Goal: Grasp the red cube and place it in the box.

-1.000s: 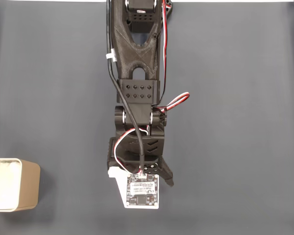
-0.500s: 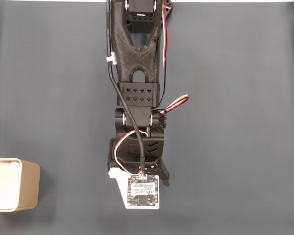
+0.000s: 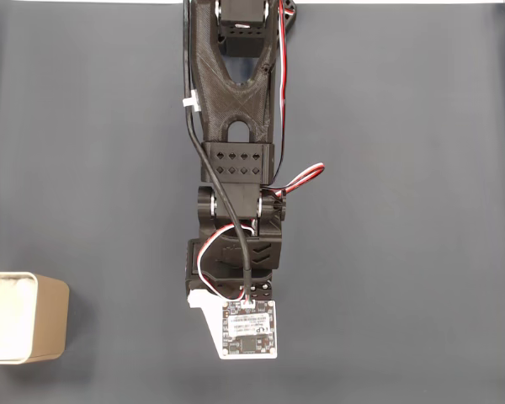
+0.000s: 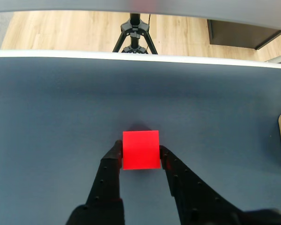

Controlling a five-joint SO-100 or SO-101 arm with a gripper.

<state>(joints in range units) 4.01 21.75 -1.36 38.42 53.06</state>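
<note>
Red cube (image 4: 140, 150) between downward-reaching arm's (image 3: 236, 126) closed jaws

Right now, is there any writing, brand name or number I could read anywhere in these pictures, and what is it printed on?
Small white circuit board on the black arm's wrist, fixed view: it carries tiny print, too small and blurred to read.
Small bright-red matte cube between the black end effector fingers, wrist view: plain faces, no text.
Beige matte rounded box at the fixed view's left edge: no label visible.

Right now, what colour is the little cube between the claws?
Bright red cube, clearest in the wrist view.
</note>
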